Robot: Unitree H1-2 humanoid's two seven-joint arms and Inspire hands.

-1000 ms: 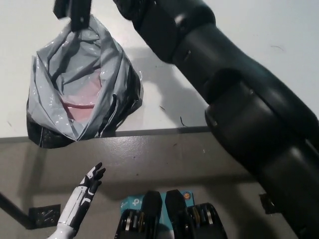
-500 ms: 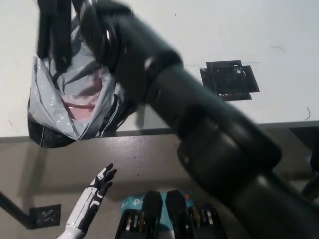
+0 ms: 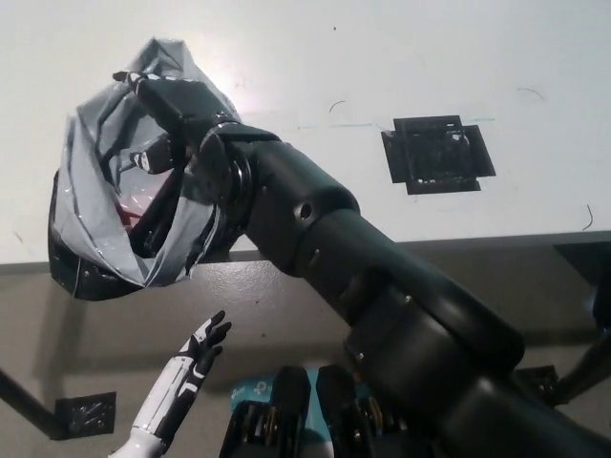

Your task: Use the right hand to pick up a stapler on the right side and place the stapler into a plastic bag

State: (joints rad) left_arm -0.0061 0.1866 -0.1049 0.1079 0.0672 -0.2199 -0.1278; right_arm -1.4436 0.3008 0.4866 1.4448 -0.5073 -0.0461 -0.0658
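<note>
Plastic bag (image 3: 91, 162): we are seeing it at the left of the white bench (image 3: 334, 57), grey outside and black at the bottom. Its dark base is bulging just past the bench's near edge. The mouth of the plastic bag is gaping toward us, and something reddish (image 3: 129, 202) is showing inside.

The right robot hand (image 3: 181, 110) is reaching over that mouth from the right side, held nearly level. The black right arm (image 3: 325, 239) is stretching diagonally from the near right, crossing the bench's near edge on its way to the bag. We are able to tell that this robot hand is spread, because its fingers are standing apart against the grey plastic of the bag. We are not making out the stapler as a separate shape.

The left robot hand (image 3: 198, 351) is held level at the near left, short of the bench edge and over the grey floor (image 3: 286, 296). Its fingers are spread, it is holding nothing, and it is well apart from the bag.

Far of the bag and to its right, the white bench top is stretching wide. A black square patch (image 3: 437, 155) is lying on it toward the right, well apart from both bag and arm.
</note>
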